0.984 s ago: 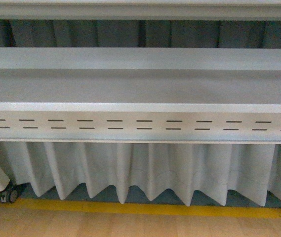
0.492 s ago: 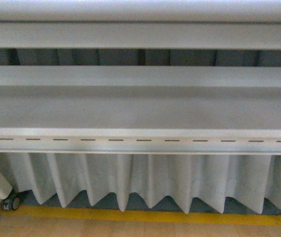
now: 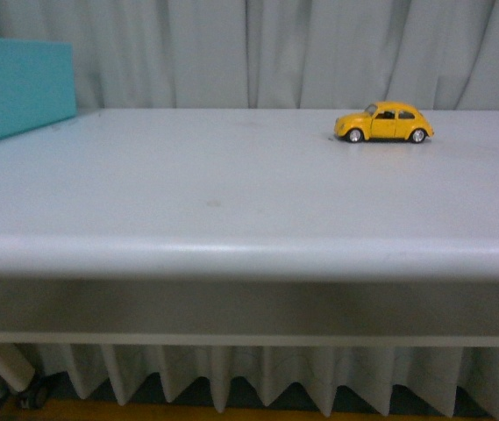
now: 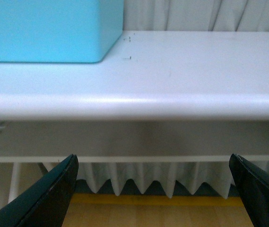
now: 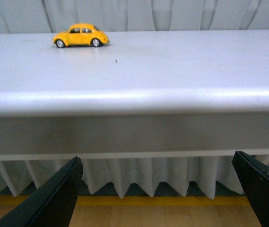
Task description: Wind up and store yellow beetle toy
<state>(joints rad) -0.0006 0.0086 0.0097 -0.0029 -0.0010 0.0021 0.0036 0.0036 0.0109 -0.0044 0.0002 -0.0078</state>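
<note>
The beetle (image 3: 384, 123) sits broadside, far right on the table (image 3: 188, 193), nearer the right gripper (image 5: 157, 158) than the left gripper (image 4: 153, 157); both gape empty.

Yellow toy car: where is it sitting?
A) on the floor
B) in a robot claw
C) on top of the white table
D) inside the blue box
C: the yellow toy car stands on its wheels on the white table, well apart from the blue box.
</note>
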